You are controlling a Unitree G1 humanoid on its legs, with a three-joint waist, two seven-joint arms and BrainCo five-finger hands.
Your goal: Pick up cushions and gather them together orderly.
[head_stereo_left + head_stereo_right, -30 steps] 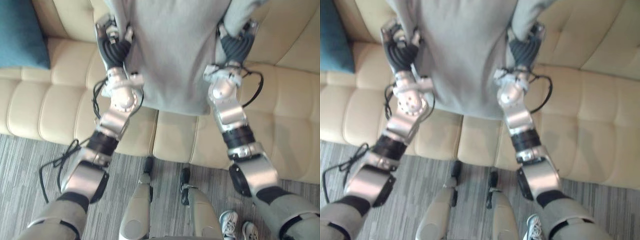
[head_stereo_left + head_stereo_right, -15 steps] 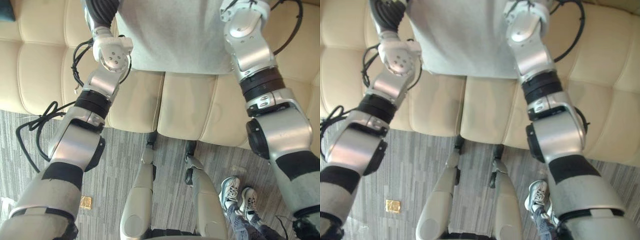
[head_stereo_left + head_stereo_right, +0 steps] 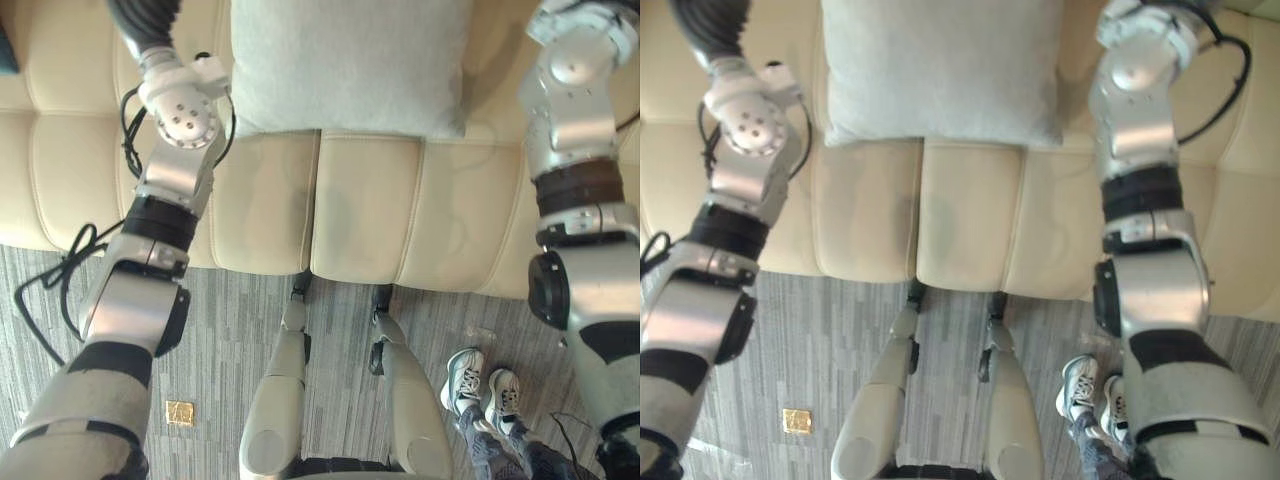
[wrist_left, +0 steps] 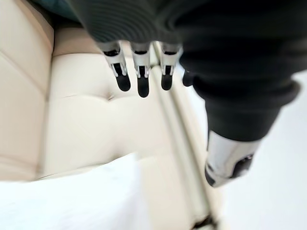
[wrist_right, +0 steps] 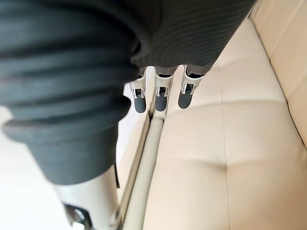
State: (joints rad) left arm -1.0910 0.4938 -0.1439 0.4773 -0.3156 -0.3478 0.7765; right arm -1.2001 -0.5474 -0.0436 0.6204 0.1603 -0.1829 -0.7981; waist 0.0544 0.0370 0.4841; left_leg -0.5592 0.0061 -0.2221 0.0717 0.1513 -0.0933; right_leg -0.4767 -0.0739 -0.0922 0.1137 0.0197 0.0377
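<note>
Sofa point(image 3: 365, 225) bears grey cushion point(image 3: 350, 65); left hand point(image 4: 139, 79), right hand point(image 5: 160, 98) apart from it

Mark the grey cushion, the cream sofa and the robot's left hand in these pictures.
grey cushion point(image 3: 345, 60), left eye view, middle of its face
cream sofa point(image 3: 365, 215), left eye view, bare seat panel
left hand point(image 4: 140, 76), left wrist view, one straight finger
</note>
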